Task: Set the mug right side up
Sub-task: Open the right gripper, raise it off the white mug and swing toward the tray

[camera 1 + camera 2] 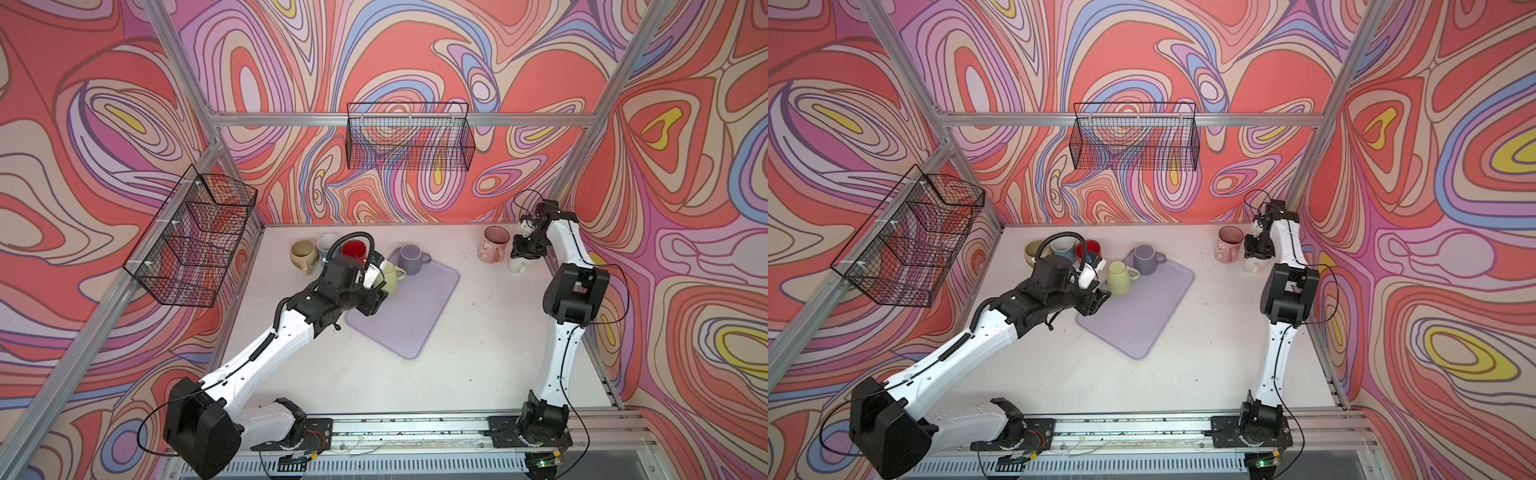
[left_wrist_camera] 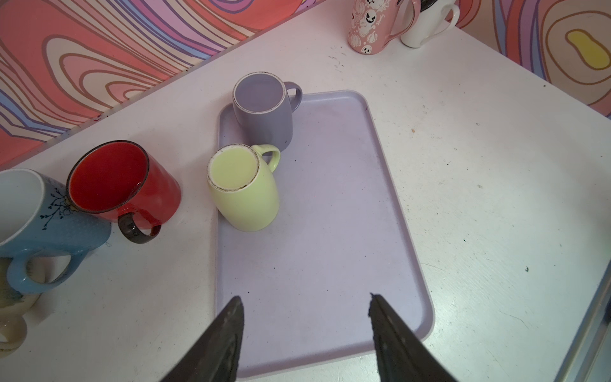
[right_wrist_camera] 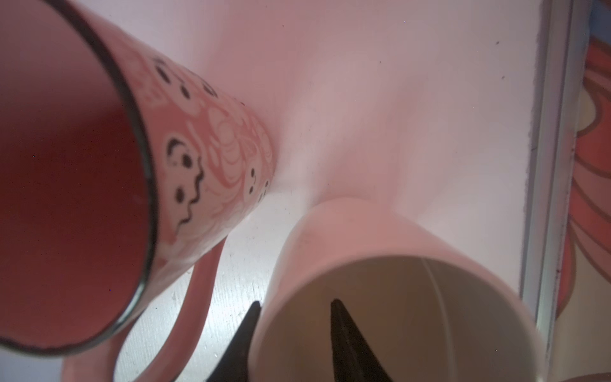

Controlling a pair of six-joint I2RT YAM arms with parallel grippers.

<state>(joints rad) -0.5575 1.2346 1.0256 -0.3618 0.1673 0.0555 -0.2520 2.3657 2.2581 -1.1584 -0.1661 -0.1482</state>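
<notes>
1. Seven mugs in all. Five stand mouth up: a beige mug, a blue mug and a red mug clustered at the back left, and a pink mug with ghost drawings just beside a white mug at the back right.
2. Two stand upside down on the one lilac tray: a purple mug at its back corner and a green mug near its edge, close to each other.
3. Two black wire baskets: one basket hangs on the back rail, another basket on the left rail.
4. The left arm reaches in from the front rail with its wrist bent over the tray. The left end effector hovers above the bare tray, its fingers spread wide and holding nothing, pointed toward the green mug.
5. The right arm runs up along the right side with its elbow raised and its wrist turned down. The right end effector is partly parted astride the white mug's rim, one finger outside and one inside, the inner one clear of the wall.
6. The desk is white and speckled. It is framed by aluminium bars, and the walls carry swirling red, pink, lilac and yellow patterns.
</notes>
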